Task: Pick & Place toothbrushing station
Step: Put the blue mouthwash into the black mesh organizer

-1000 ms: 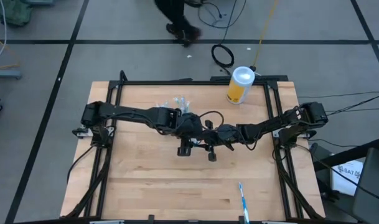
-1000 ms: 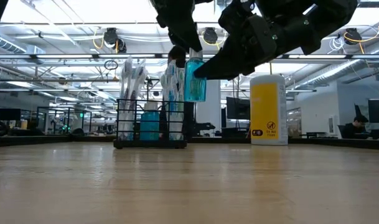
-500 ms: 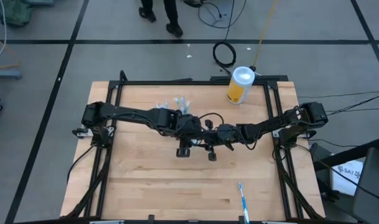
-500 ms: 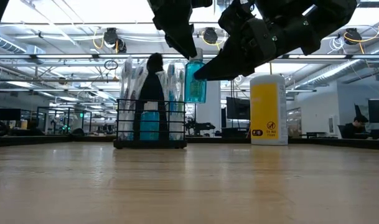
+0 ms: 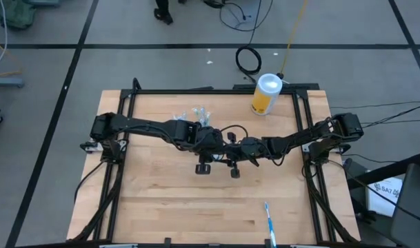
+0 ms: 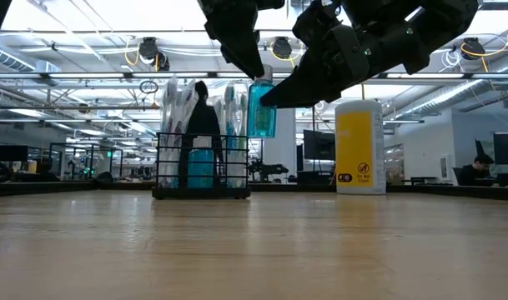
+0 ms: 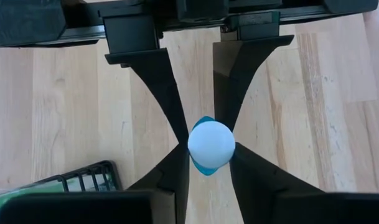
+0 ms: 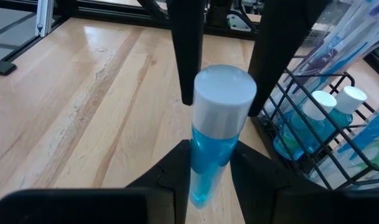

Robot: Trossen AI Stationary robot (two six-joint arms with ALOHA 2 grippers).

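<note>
The step looks like a mid-air handover of the blue tube, so 1 gripper should slacken only once the other's pinch is firm, keeping the tube upright. The left gripper pinches its white cap and the right gripper pinches the body, just right of the caddy mid-table.

Overhead, table-level, two close wrist views — all share the caddy.
</note>
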